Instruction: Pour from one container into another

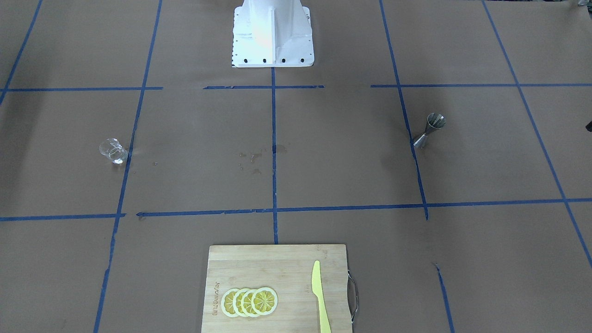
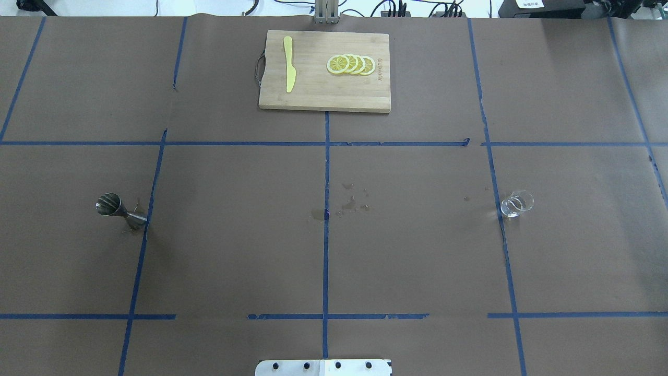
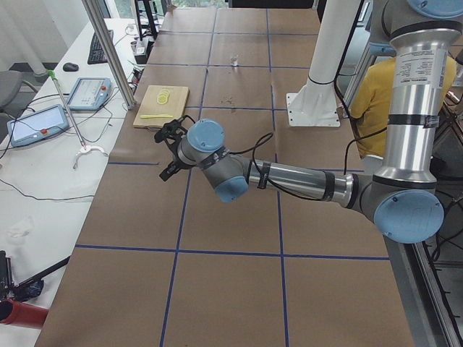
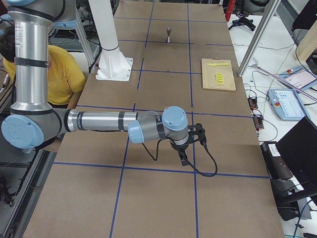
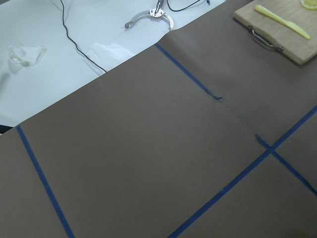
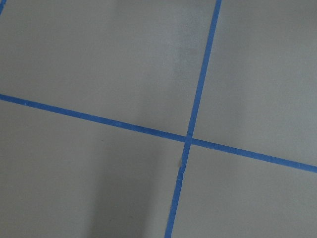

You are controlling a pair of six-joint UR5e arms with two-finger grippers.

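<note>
Pouring looks not yet begun: the glass cup (image 2: 516, 203) and the jigger (image 2: 119, 209) stand well apart on the tabletop (image 2: 323, 261), untouched, and the left end effector (image 3: 166, 154) and the right end effector (image 4: 193, 148) are apart.

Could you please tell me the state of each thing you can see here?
glass cup: upright on the table, ungripped; contents unclear.
jigger: upright on the table, ungripped.
knife: lying flat on the cutting board.
lemon slices: overlapping in a row on the board.
left pincer: above the table, away from both vessels; open.
right pincer: the same.
</note>
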